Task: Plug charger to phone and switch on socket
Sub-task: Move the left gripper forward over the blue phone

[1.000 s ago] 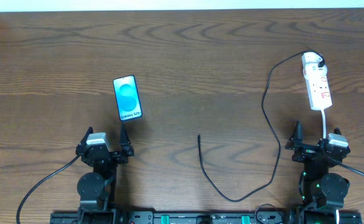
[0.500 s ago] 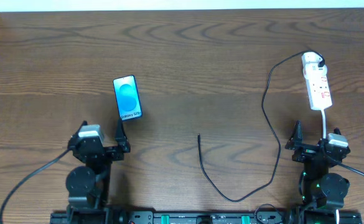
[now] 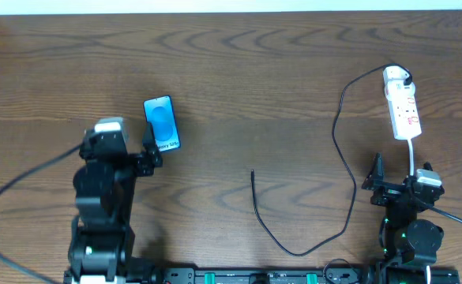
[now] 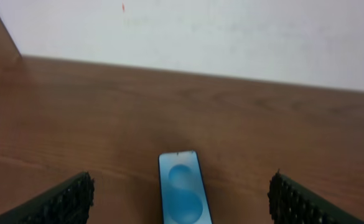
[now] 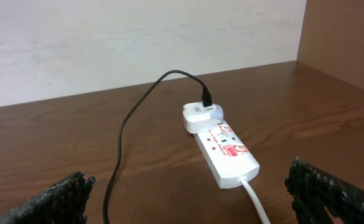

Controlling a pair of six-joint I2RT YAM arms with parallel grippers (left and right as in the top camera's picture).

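The phone [image 3: 162, 124] lies flat left of centre, its blue screen up. My left gripper [image 3: 118, 142] stands open just in front of it. In the left wrist view the phone [image 4: 183, 193] shows between the spread fingers of that gripper [image 4: 180, 185], touching neither. The white socket [image 3: 402, 110] lies at the far right, with the charger's plug [image 3: 403, 77] in its far end. From there the black charger cable [image 3: 349, 177] loops down to its free tip [image 3: 252, 172] on the bare table. My right gripper [image 3: 403, 175] is open and empty in front of the socket [image 5: 226, 152].
The socket's white cord [image 3: 413, 154] runs back toward the right arm, between the right gripper's fingers. A pale wall [image 4: 231, 37] closes the table's far side. A wooden side panel [image 5: 350, 37] stands at the right. The mounting rail [image 3: 238, 276] runs along the near edge.
My left arm has reached forward from the near edge, so its open gripper now sits just short of the phone. The right arm, cable and socket have not moved.
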